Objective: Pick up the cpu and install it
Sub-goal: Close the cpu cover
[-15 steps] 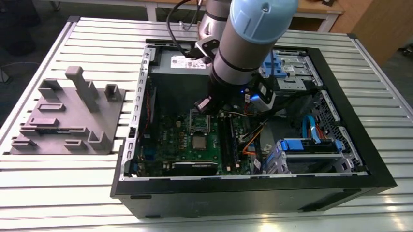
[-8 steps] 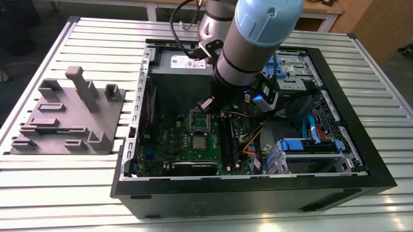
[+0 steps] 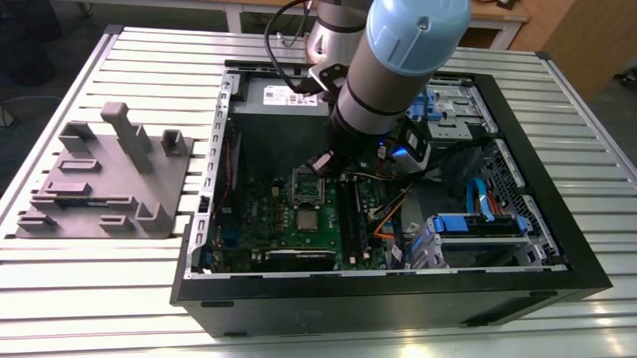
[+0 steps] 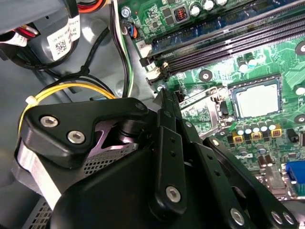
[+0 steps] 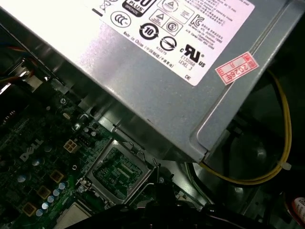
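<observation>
The gripper [image 4: 164,98] hovers over the motherboard [image 4: 209,71], its fingers pressed together with nothing between them. The cpu [image 4: 256,98] lies flat on the motherboard, just beside the raised metal frame [image 4: 202,109] and apart from the gripper.

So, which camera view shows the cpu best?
The second wrist view: the cpu lies unobstructed, its whole metal top visible. The exterior view shows it small on the motherboard, below the gripper. The first wrist view catches a corner.
</observation>
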### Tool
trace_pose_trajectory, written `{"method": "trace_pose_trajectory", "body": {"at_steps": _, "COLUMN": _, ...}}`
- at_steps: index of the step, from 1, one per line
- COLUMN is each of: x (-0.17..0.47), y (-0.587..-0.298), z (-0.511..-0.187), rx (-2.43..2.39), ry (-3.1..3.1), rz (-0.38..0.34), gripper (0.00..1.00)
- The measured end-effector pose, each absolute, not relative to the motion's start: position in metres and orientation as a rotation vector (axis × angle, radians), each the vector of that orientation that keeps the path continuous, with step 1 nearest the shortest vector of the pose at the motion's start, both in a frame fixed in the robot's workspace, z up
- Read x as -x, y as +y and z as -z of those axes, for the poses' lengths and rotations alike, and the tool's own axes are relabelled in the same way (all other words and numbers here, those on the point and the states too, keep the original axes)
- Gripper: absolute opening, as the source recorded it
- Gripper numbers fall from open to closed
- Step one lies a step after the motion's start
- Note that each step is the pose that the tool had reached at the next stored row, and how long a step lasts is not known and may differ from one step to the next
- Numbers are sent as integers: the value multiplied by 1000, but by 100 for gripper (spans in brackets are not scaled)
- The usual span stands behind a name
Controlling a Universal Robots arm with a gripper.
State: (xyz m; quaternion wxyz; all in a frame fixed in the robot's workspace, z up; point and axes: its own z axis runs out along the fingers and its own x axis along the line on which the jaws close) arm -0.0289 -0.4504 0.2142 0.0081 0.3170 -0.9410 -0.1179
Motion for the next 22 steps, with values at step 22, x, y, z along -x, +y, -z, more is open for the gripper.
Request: {"method": "trace_pose_trajectory", "body": {"at_steps": 22, "x": 28, "y": -443, "z": -204, "rx": -996, "ry": -2943, "rz": 402, "gripper": 10}}
